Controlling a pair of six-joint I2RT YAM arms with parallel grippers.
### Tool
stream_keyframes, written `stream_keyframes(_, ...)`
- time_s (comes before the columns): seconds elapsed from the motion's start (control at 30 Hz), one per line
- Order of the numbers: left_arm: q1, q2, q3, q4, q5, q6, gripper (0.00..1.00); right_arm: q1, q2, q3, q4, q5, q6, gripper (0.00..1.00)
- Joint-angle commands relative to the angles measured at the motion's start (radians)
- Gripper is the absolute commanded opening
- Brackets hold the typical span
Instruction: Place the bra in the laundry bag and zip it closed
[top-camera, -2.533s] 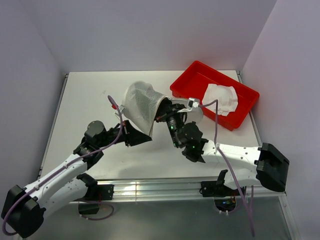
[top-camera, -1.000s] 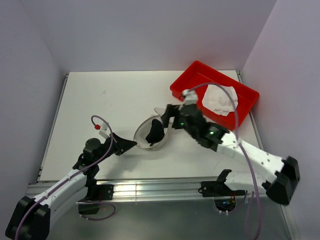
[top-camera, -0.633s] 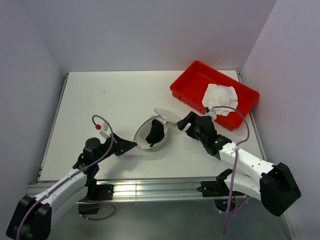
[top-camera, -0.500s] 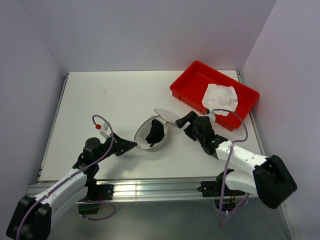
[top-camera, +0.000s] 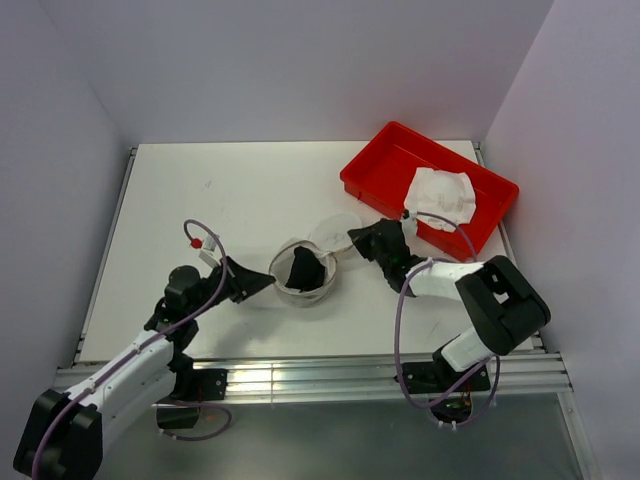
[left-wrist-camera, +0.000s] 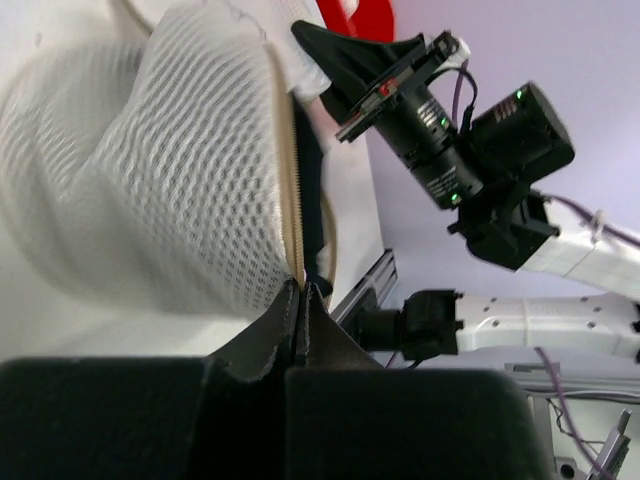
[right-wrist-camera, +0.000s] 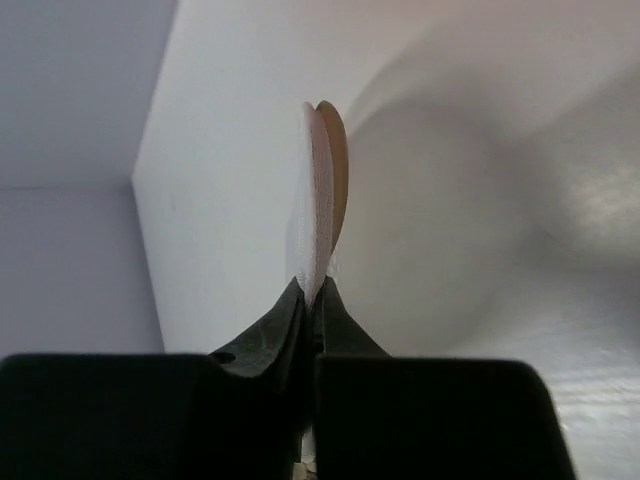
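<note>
The laundry bag (top-camera: 290, 290), a whitish mesh cylinder, lies open on the table with the black bra (top-camera: 303, 270) inside. Its round lid flap (top-camera: 333, 229) stands open behind it. My left gripper (top-camera: 262, 283) is shut on the bag's tan-edged rim (left-wrist-camera: 291, 200), with the mesh wall (left-wrist-camera: 170, 180) to the left in the left wrist view. My right gripper (top-camera: 355, 238) is shut on the lid flap, seen edge-on in the right wrist view (right-wrist-camera: 320, 200). A white cloth (top-camera: 441, 196) lies in the red tray, apart from both grippers.
The red plastic tray (top-camera: 385, 160) stands at the back right, close behind my right gripper. The right arm (left-wrist-camera: 500, 130) shows across the bag in the left wrist view. Purple walls close in the table at the back and sides.
The bag, held up earlier, was lowered onto the table. My right gripper drew back to the right, then came in and closed on the lid flap. The left gripper has kept its hold.
</note>
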Motion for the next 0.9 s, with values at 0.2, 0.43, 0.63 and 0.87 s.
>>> stream_keyframes(0.2,0.171,-0.026,0.442,-0.191,0.013,0.112,0.00,0.284,-0.377,0.308,-0.039,0.474,-0.832,0.00)
stream_keyframes(0.43,0.275,-0.013,0.525,-0.376,-0.055,0.221,0.00,0.391,-0.369,0.496,-0.280,0.502,-0.999,0.00)
stream_keyframes(0.63,0.295,0.096,0.545,-0.256,0.011,0.122,0.00,0.449,-0.237,0.660,-0.444,0.450,-1.003,0.00)
stream_keyframes(0.87,0.360,0.072,0.484,-0.402,-0.066,0.249,0.00,0.495,-0.357,0.559,-0.216,0.434,-1.067,0.00)
